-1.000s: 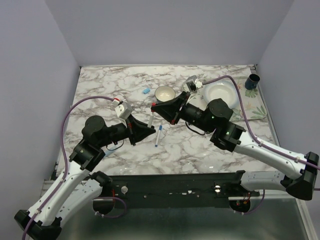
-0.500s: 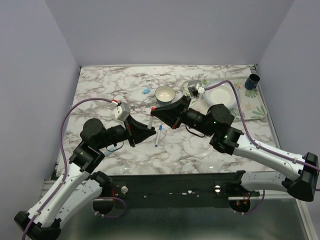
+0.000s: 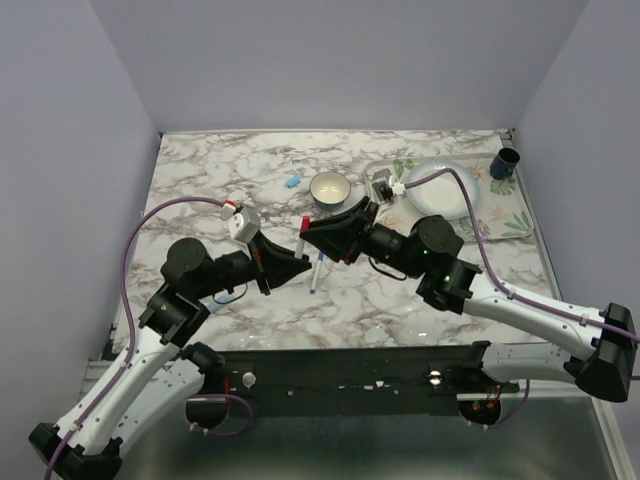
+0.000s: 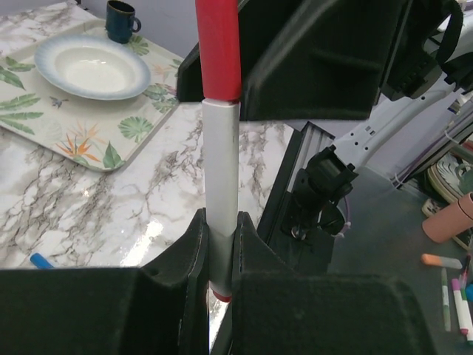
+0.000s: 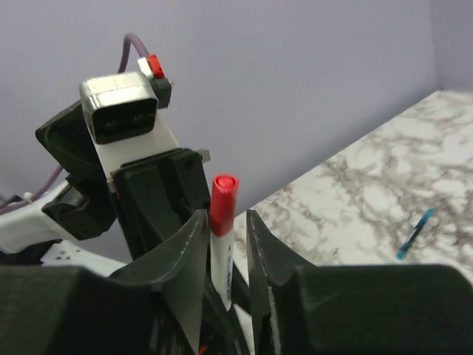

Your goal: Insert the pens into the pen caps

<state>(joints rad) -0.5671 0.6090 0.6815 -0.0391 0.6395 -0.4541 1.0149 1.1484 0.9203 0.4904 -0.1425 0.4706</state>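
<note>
1. Now, nearest the bases, the left gripper clamps the white pen upright above the table.
2. The red cap sits on its tip. The right gripper has just loosened, jaws narrowly apart around it, so this pair looks finished.
3. Farther off, a blue-tipped pen and a blue cap lie waiting.

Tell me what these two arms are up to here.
The left gripper is clamped on the barrel of a thin white-barrelled marker pen, holding it up off the marble-patterned table. A red plastic cap sits on the pen's far end. The right gripper straddles that capped end with a gap showing beside it, so it seems not to be squeezing. Another white pen with a blue tip and a small blue plastic cap lie apart on the table.
</note>
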